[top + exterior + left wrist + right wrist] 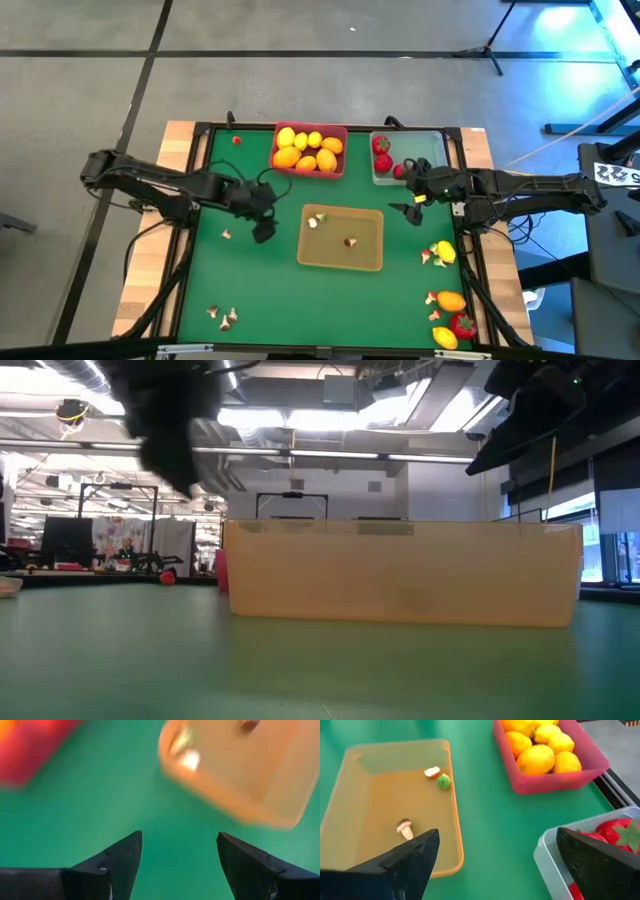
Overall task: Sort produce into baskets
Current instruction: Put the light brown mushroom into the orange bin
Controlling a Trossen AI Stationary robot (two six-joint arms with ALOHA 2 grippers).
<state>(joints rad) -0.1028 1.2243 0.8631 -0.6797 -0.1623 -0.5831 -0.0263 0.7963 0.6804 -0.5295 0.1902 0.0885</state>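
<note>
So we've got the green table [260, 280] with all three baskets on it; the pink-red basket [310, 168] sits at the far edge, packed with yellow and orange lemons [308, 150]; just beside it on the right is the clear basket [384, 178] with a few red fruits [381, 152] in it; the tan basket [342, 262] is nearer the middle, and we count a mushroom bit [350, 242] plus a small white piece and a small green one [317, 220] lying inside it

Our left gripper [262, 226] is over bare mat just left of the tan basket; from the left wrist view its fingers [120, 857] stand parted with nothing but green between them, so it's carrying nothing

Our right gripper [410, 209] is over the mat between the clear basket and the tan basket's right end; its fingers [405, 857] are spread wide in the right wrist view, and again nothing in them

Loose produce is still scattered around; a cluster near the right edge with a yellow lemon [446, 252] and some mushroom pieces beside it; more at the near right corner, an orange lemon [451, 300], a red fruit [463, 325] and another yellow one [443, 338]; a few mushroom bits [226, 318] at the near left, one more [227, 235] close to the left gripper, and a lone small red thing [236, 140] at the far left corner; we can't tell what that one is
</note>
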